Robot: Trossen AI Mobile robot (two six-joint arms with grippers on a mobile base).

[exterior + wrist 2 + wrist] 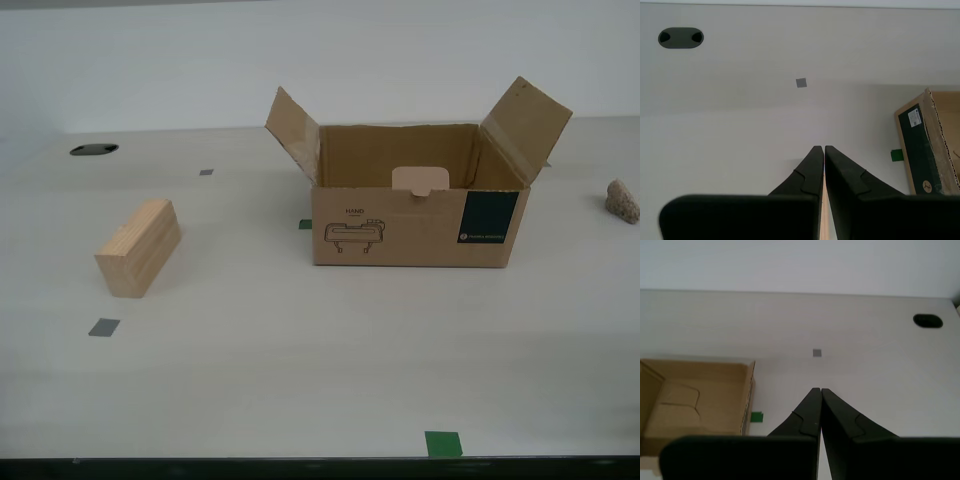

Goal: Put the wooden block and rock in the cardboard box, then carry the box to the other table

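Box first, in the exterior view: it stands open on the smooth off-white table, near the middle, its 2 side flaps raised and spread, the "HAND" drawing and dark green label on the near face. Block lies well apart from it toward the exterior view's left, flat on the table and angled. Rock sits well apart toward the exterior view's right, close to the picture's edge. Small grey and green tape squares dot the table, and a dark oval hole shows at the far part of the exterior view's left. Neither arm appears in this view.

Second wrist view: my second gripper hangs over bare table, jaws pressed together with only a hairline between the tips and nothing held. A thin strip of pale wood shows through the slit lower down. One end of the box, with its green label, is near.

First wrist view: my first gripper is likewise closed tip to tip and empty, above bare table beside the open box, whose inside shows only cardboard.
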